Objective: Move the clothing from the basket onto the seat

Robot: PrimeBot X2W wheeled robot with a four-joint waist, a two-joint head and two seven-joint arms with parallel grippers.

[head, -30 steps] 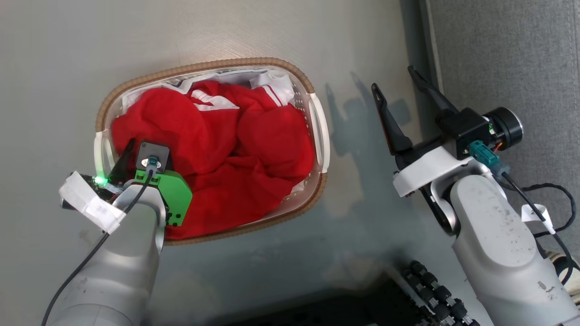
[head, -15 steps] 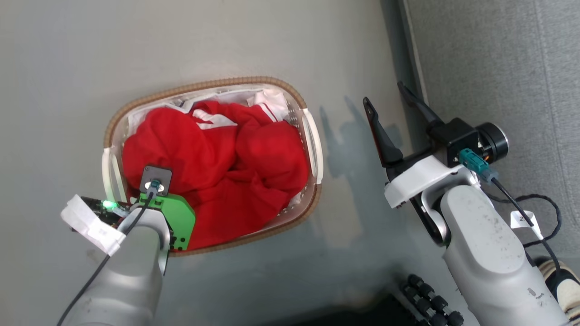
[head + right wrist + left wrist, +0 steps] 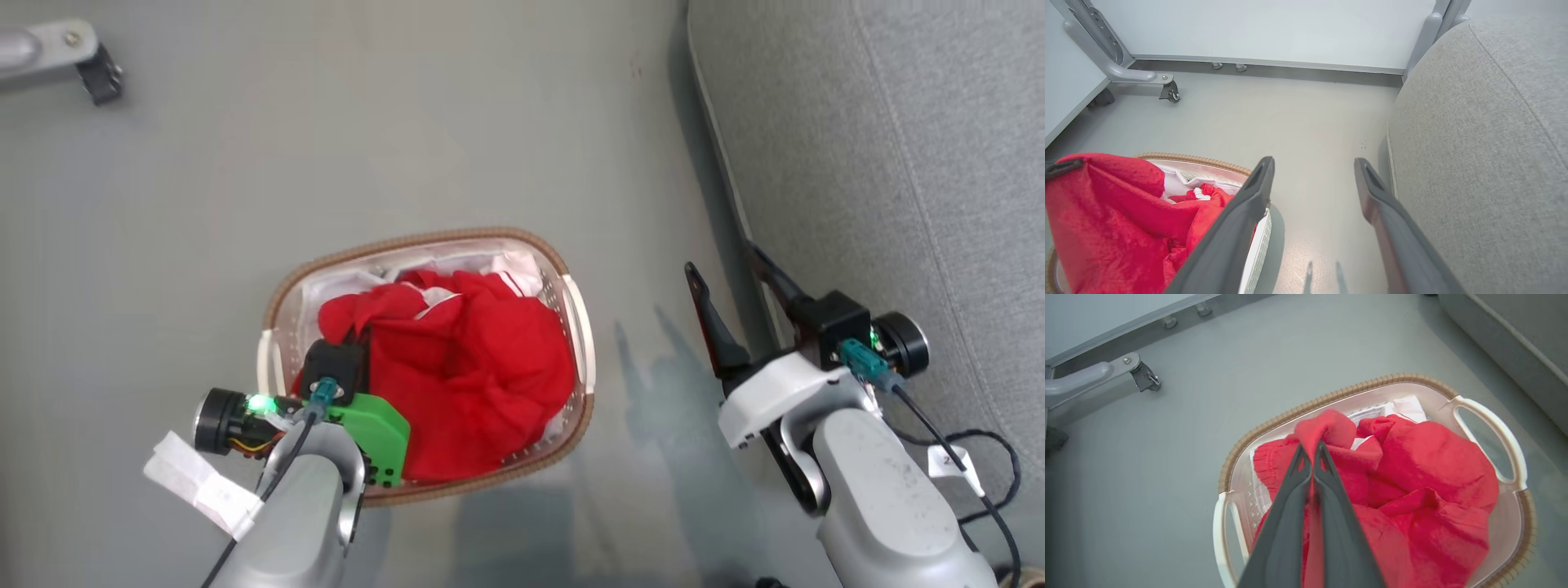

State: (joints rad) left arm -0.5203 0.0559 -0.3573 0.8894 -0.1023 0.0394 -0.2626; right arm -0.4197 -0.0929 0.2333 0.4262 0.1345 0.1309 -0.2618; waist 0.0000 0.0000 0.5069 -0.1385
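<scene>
My left gripper (image 3: 1312, 446) is clamped on a fold of the red clothing (image 3: 1425, 469), fingers pressed together with red cloth sandwiched between them and a bunch poking out past the tips. In the right wrist view that pinched fold stands higher than the rim of the basket (image 3: 408, 242). The rest of the clothing sits heaped inside the basket, filling most of it, with the bulk toward the basket's right side. White cloth (image 3: 1404, 406) shows under the red at the far end of the basket. The basket sits on the grey floor (image 3: 408, 122), left of the seat (image 3: 898, 163), with a strip of bare floor between them. My right gripper (image 3: 1313, 162) is spread wide and empty, hanging over that strip between the basket and the seat's edge; I cannot tell if it touches either one. The seat is on the right, light grey fabric with a seam running along it. Far left, a grey metal leg with a caster (image 3: 1169, 90) stands on the floor, well apart from the basket
</scene>
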